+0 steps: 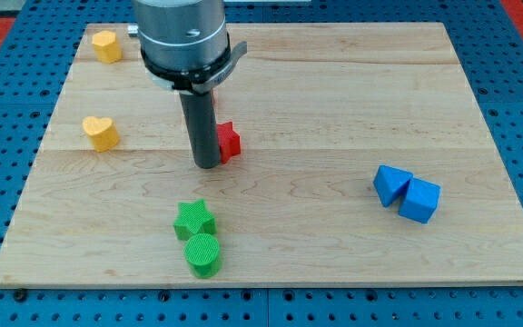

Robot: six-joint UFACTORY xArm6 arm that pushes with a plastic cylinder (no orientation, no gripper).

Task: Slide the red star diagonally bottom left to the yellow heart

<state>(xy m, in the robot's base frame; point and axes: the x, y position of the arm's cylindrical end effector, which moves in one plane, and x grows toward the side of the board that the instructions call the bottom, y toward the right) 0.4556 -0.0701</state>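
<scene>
Blue pegboard frames the pale wooden table (334,109), and you should start your check at my tip (206,166), the rod's lower end, since this end effector has no jaws to open or close and holds nothing; it can only push. My tip sits against the left side of the red star (231,141), partly hiding it, near the middle of the table. That is the trouble: the yellow heart (101,133) lies well apart toward the view's left, so a push from this side would drive the star toward the view's right, away from the goal. You would likely need to bring my tip round to the star's right before pushing. Watch for the star's points too, as an off-centre contact could spin it and let it slip past the rod. A second yellow block (107,45) sits at the view's top left, the green star (194,219) and green cylinder (202,254) below, and two blue blocks (407,193) far right.
</scene>
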